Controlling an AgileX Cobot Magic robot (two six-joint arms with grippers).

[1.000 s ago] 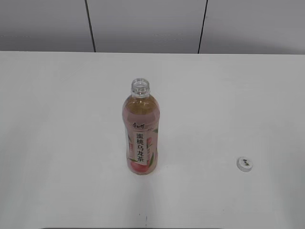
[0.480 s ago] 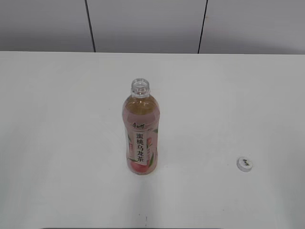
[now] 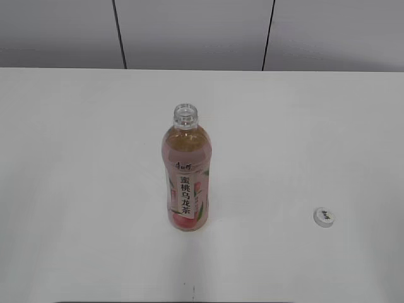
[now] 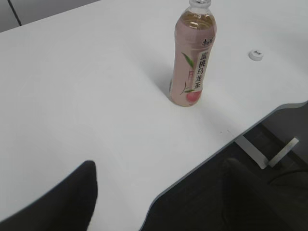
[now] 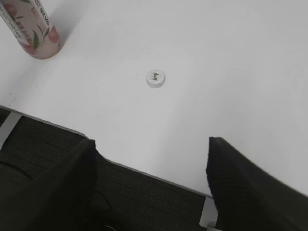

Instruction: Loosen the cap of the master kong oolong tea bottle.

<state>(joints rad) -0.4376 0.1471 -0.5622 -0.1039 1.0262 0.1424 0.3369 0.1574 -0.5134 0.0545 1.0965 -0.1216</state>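
The master kong oolong tea bottle stands upright mid-table with its neck open and no cap on it; it also shows in the left wrist view and, in part, in the right wrist view. The white cap lies flat on the table to the bottle's right, logo up, also in the right wrist view and the left wrist view. My left gripper is open and empty, back over the table's front edge. My right gripper is open and empty, near the front edge, short of the cap.
The white table runs to a grey panelled wall at the back. Its curved front edge and a metal table leg show below, with dark floor beyond.
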